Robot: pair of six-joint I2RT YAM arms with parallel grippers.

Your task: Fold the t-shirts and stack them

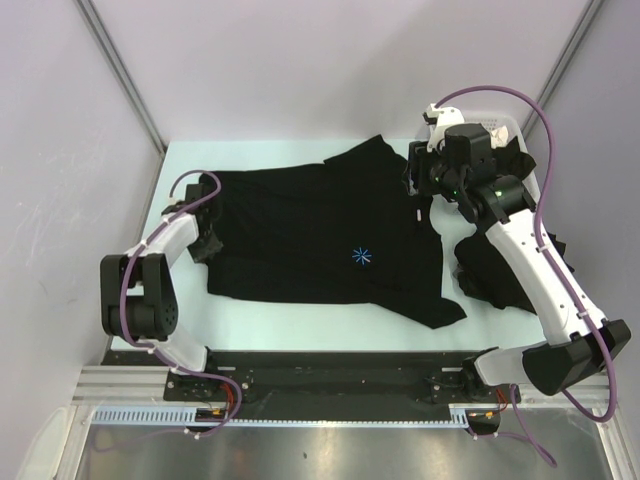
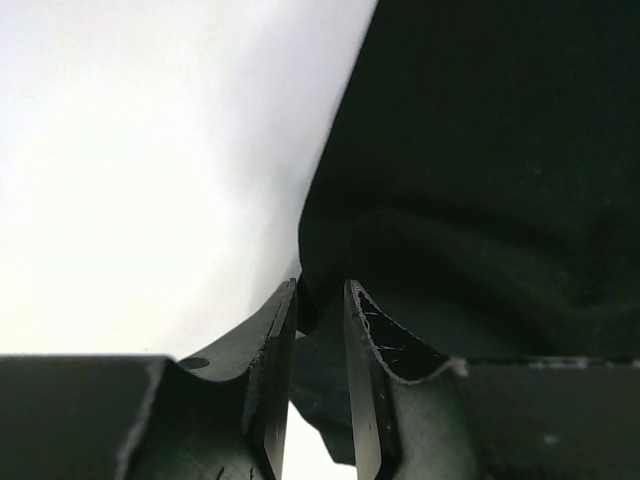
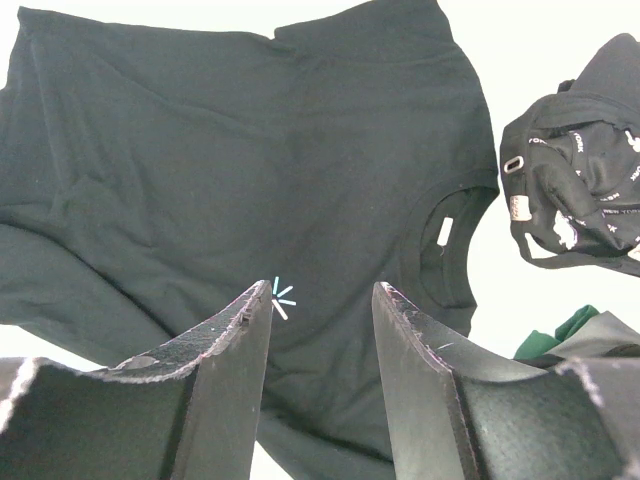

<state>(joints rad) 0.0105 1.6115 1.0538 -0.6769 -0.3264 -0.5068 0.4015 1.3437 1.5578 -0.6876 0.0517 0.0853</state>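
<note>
One black t-shirt (image 1: 320, 230) lies spread flat on the table, its light-blue starburst (image 1: 361, 256) facing up. My left gripper (image 1: 207, 240) is at its bunched left edge. In the left wrist view the jaws (image 2: 320, 290) stand narrowly apart, not yet closed on a fold of the black cloth (image 2: 480, 180). My right gripper (image 1: 418, 190) hovers above the shirt's right side, near the collar. In the right wrist view it (image 3: 322, 290) is open and empty, over the t-shirt (image 3: 250, 150), the starburst (image 3: 282, 296) and the white neck label (image 3: 445, 231).
A white basket (image 1: 507, 123) at the back right holds dark clothing. More black cloth (image 1: 500, 275) is heaped on the table under my right arm. The right wrist view shows a black garment with white print (image 3: 585, 180) and a bit of green cloth (image 3: 570, 325).
</note>
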